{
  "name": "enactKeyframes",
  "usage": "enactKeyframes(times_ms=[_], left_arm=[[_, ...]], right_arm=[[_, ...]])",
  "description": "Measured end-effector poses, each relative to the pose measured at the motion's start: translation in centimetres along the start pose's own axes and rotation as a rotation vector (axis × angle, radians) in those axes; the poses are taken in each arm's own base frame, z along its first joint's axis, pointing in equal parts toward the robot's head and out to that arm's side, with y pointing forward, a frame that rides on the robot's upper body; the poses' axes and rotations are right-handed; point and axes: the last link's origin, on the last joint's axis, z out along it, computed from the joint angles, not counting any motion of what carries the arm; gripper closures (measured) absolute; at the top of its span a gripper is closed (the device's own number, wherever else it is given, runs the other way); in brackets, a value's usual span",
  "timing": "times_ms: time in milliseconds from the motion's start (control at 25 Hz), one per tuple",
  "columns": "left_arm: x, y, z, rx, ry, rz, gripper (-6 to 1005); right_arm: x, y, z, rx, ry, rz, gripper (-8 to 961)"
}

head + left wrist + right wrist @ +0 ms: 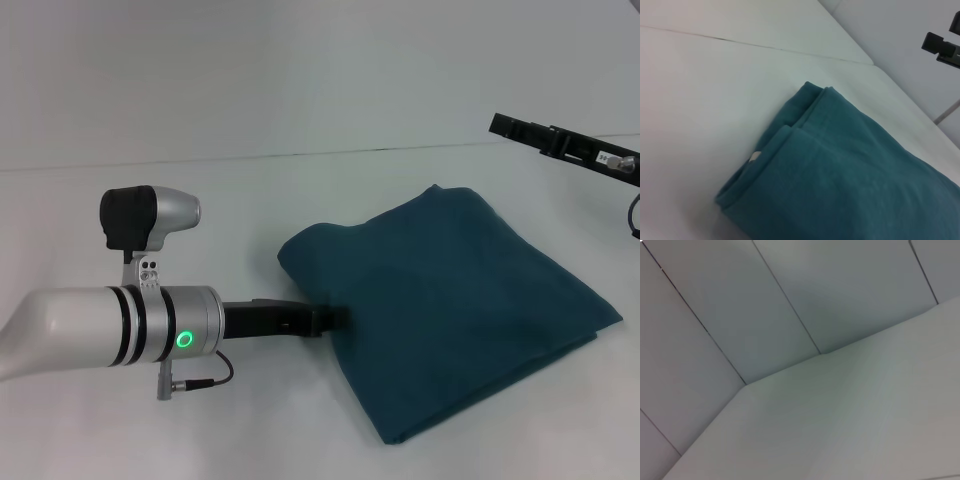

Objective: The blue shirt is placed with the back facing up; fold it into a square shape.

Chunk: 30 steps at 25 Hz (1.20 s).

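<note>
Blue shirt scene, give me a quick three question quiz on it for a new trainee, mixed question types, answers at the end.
1. True or false: the blue shirt lies fully spread out flat.
2. Which gripper is at the shirt's edge? A) left gripper B) right gripper
3. Fill in: the shirt rests on a white ____.

Key: 1 false, it is folded into a compact, roughly square bundle, layered at one edge. 2 A; the right one is raised, away from the shirt. 3 table.
</note>
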Motion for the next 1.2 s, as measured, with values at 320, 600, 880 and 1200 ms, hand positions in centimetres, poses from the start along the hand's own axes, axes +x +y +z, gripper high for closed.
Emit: enactKeyframes(times_ms=[320,600,880,1200], left_arm=[[0.2,-0.2,-0.2,0.005,0.008,0.0,918],[1.0,-1.1,-1.3,0.033,0.029,0.021,965],[2.2,-3.7,-4.3,0.107,0.089,0.019,961],[3.8,-5.8,-6.9,0.193,0.13,0.044,958]], right_arm=[[0.1,0.0,0.0,0.0,-0.002,0.005,129],[0.4,0.0,0.0,-0.001,0.0,0.016,130],[0.6,-0.1,-0.1,0.002,-0.001,0.025,130],[0.9,0.0,0.0,0.004,-0.002,0.034,130]])
